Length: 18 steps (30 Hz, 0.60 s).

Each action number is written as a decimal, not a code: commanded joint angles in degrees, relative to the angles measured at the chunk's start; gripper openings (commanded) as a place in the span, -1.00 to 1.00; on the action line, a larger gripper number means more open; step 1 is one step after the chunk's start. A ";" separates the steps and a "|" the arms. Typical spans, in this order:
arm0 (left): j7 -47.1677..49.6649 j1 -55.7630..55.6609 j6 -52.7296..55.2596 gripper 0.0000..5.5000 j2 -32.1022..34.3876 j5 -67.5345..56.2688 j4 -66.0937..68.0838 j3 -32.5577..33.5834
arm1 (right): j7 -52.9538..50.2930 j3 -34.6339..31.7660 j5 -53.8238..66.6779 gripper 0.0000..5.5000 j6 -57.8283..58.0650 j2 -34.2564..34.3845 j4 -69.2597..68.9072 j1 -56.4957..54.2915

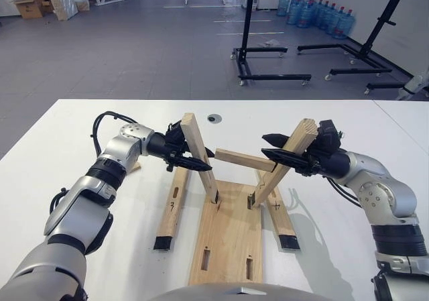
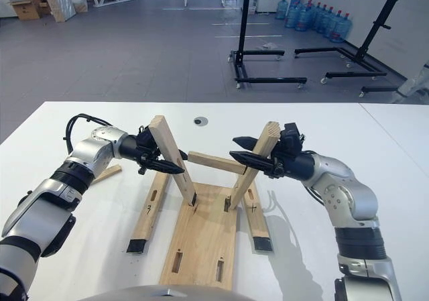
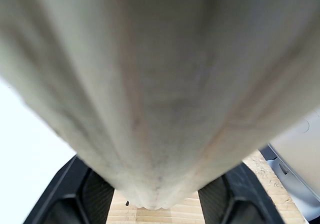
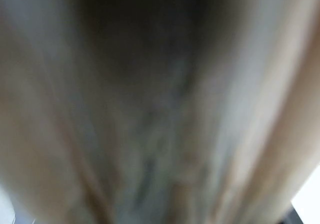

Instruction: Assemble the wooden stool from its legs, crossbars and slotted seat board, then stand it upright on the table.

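White table (image 1: pixel 67 133), warehouse hall: left gripper (image 1: pixel 206 161) clamped on left stool leg (image 1: pixel 194 137), right gripper (image 1: pixel 265 145) on right stool leg (image 1: pixel 303 135). Both legs slotted into seat board (image 1: pixel 224 247) below fingers, seemingly steadied for seating crossbar (image 1: pixel 244 160) between them.

A pale wooden stool leg (image 4: pixel 165 114) stands very close in front of the camera. Its grain runs along the length of the piece in soft streaks of beige and grey. One broad band along its middle is darker, as if in shadow. The wood on both sides of this band is lighter, and on one side it has a warmer, more yellow tone. Beyond one edge of the leg a small patch of white surface (image 4: pixel 309 196) is visible. Just beside this patch there is a little dark shape (image 4: pixel 296 218), and I cannot tell what it is.
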 commanded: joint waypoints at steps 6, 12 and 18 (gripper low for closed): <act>-0.64 4.81 1.67 -0.24 0.63 6.03 2.48 -4.65 | -0.30 0.89 1.36 -0.27 1.62 0.84 -2.52 -0.04; -0.64 4.77 1.26 -0.24 0.60 6.45 2.97 -4.75 | -0.10 1.27 0.87 -0.27 1.68 1.01 -1.49 -0.65; -0.64 4.63 0.96 -0.24 0.48 6.55 3.21 -5.11 | 0.14 3.32 -2.74 -0.27 -0.73 1.59 2.42 -1.51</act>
